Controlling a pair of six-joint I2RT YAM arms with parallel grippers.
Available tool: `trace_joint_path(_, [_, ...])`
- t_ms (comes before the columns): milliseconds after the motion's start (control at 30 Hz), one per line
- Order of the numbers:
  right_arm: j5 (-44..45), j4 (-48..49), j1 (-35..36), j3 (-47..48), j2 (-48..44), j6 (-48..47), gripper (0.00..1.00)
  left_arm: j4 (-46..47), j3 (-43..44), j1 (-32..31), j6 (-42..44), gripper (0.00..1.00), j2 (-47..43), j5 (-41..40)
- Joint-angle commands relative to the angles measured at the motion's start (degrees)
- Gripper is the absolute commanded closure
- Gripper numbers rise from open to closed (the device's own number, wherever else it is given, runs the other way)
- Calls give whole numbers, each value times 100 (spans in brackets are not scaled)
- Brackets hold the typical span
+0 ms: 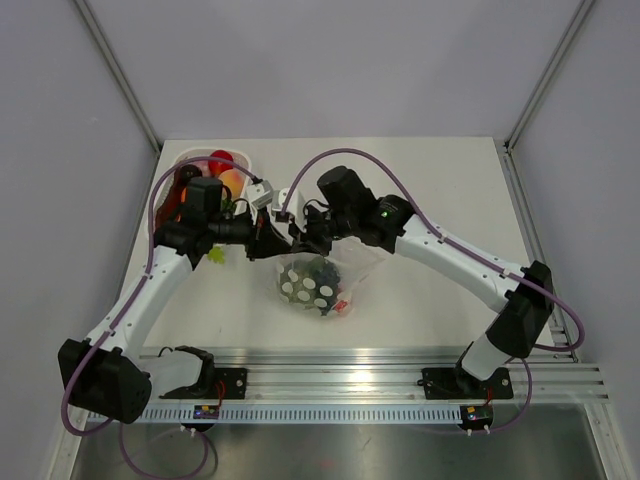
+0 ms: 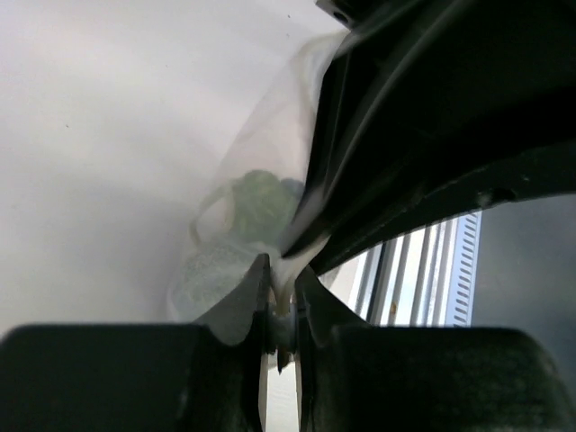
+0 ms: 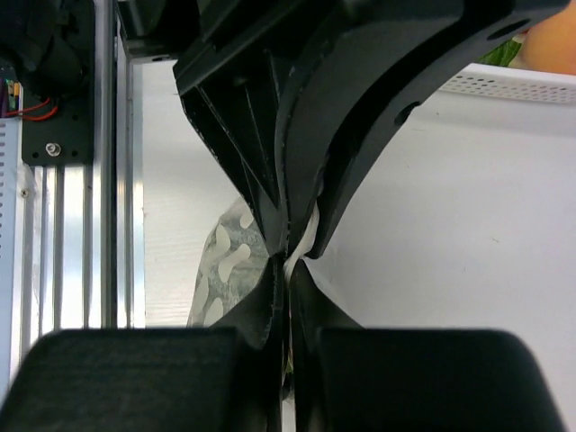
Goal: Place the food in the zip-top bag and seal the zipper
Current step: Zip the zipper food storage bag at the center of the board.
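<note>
I record both arms with white links (image 1: 155, 290), black joints (image 1: 520, 315), purple cables (image 1: 345, 151), and a green lamp (image 1: 384, 211) behind the right gripper (image 3: 287, 263).

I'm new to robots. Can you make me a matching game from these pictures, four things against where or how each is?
1 zip-top bag
2 red ball
3 green leafy piece
4 left gripper

A in the white tray
B loose on the table, left side
C shut on the bag's edge
D mid-table, partly filled

Pairs: 1-D, 2-A, 3-B, 4-C
</note>
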Motion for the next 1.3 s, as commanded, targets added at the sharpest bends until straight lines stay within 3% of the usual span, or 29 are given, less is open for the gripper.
trace_joint_path(0, [149, 405, -9, -41, -180, -32, 100, 33, 189, -87, 19, 100, -203, 436])
trace_joint_path(67, [132, 606, -18, -278, -364, -32, 100, 16, 215, -87, 63, 94, -194, 436])
trace_joint_path(200, [158, 845, -27, -682, -733, -14, 100, -405, 338, -78, 423, 54, -177, 418])
trace_joint_path(333, [202, 1012, -88, -1140, -1217, -32, 100, -248, 189, -52, 476, 45, -387, 217])
trace_joint_path(567, [202, 1109, -141, -1456, -1683, 21, 100, -292, 13, -16, 608, 46, -467, 733])
trace_joint_path(1000, [88, 1276, -150, -1571, -1763, 153, 100, 1517, -523, -156, -701, 57, -405, 1139])
trace_joint_path(1133, [-44, 1249, -150, -1483, -1675, 179, 100, 1563, -453, -245, -772, 60, -291, 1060])
trace_joint_path(1200, [-61, 1241, -141, -1466, -1640, 179, 100, 1545, -418, -280, -772, 63, -230, 1095])
trace_joint_path(1267, [-62, 1241, -150, -1457, -1631, 188, 100, 1484, -374, -306, -728, 75, -195, 1139])
